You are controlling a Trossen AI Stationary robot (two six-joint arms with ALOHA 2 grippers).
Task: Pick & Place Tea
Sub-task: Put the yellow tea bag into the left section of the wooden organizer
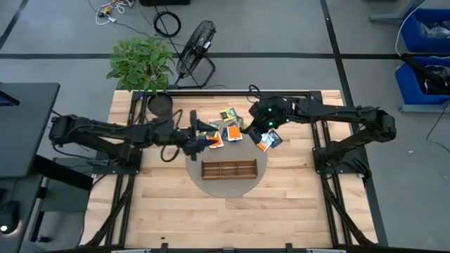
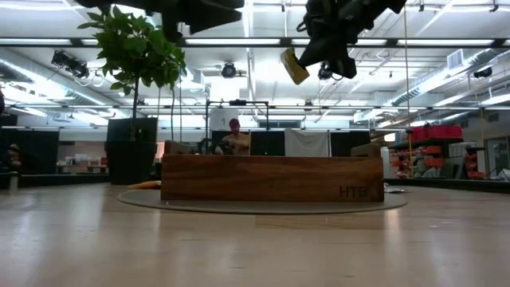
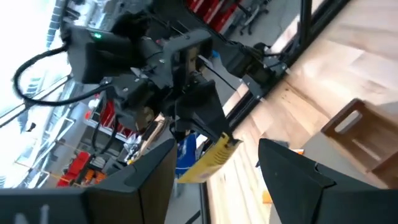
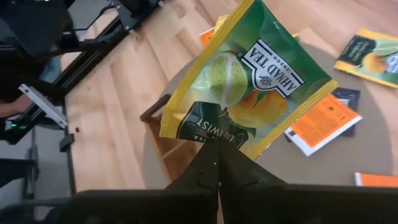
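**Carry the lime packet over the tray and drop it flat**

Butcher-block table (image 1: pixel 169 218) carries a round grey mat (image 1: pixel 261 172) with the wooden tray (image 1: pixel 228 169) near its middle and loose tea packets (image 1: pixel 230 114) scattered toward twelve. The right gripper (image 4: pixel 217 163) is pinched shut on the middle of the short edge of a green-and-yellow tea packet (image 4: pixel 249 81), which hangs clear above the mat, at about one o'clock from the tray. The left gripper (image 3: pixel 214 171) hovers at the tray's ten o'clock, fingers spread, with nothing visibly between them. To do this well, I would swing the packet toward six o'clock until it sits over one compartment, lower it close, level it, then release; a high drop from an edge grip would likely let it flutter off-target.
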